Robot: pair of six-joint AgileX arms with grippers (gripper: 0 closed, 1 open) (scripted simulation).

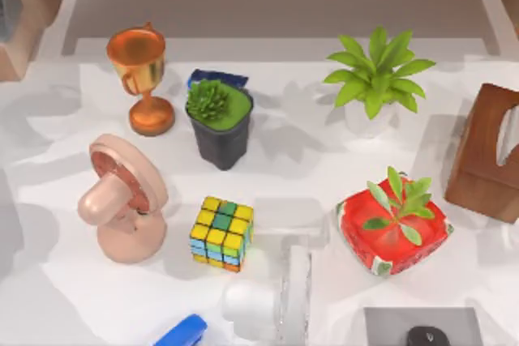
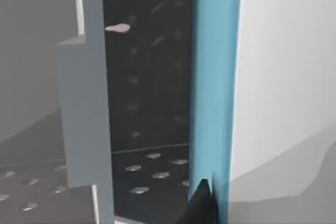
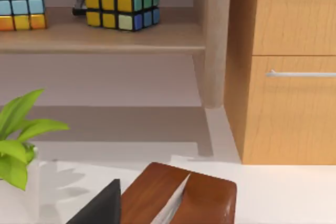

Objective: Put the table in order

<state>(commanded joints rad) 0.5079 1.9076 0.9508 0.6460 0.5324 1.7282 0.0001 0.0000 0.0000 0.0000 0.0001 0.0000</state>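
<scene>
Several objects crowded the table (image 1: 49, 297): far left a copper trophy (image 1: 139, 74), nearer a pink fan (image 1: 122, 200), a puzzle cube (image 1: 221, 233) centrally, a wooden tissue box (image 1: 486, 155) right. Finger states: cannot tell.

Cube (image 1: 221, 232) between fan (image 1: 122, 200) and watermelon planter (image 1: 393, 226).

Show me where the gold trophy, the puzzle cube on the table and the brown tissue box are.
Gold trophy (image 1: 136, 48): top view, on the cup's rim.
Puzzle cube (image 1: 221, 232): top view, on its upper face.
Brown tissue box (image 1: 486, 155): top view, on its wooden side.
</scene>
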